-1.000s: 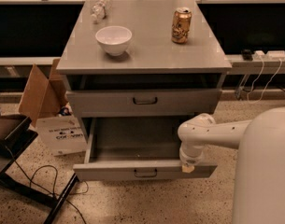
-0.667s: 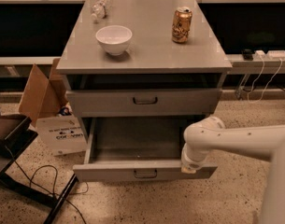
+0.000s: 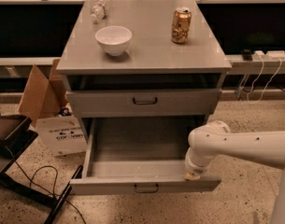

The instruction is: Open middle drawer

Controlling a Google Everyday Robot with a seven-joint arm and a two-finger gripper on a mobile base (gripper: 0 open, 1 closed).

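Since the earlier frame the middle drawer [image 3: 109, 185] sits further out, its front lower in view, and the gripper [image 3: 194, 174] has come along with it. The white arm [image 3: 245, 146] now enters lower, from the right edge. Bowl and can unchanged. The drawer is pulled well out below the table's near edge: grey sheet metal, low flat front, small black bar handle [image 3: 146, 188] at centre, shallow plain tray inside. The gripper points down at the right end of the drawer front, touching or just over its top lip; its opening and any hold cannot be told, since the rounded glossy wrist hides it. Above, the taller grey drawer [image 3: 179, 101] is closed. On the smooth grey table top [image 3: 151, 55]: a round white bowl [image 3: 113, 39] toward the left edge, a dented gold can [image 3: 181, 25] upright toward the far right corner, and a clear bottle [image 3: 99, 9] lying at the far left corner. A brown cardboard box [image 3: 37, 94] stands left of the table on the speckled floor [image 3: 235, 204].
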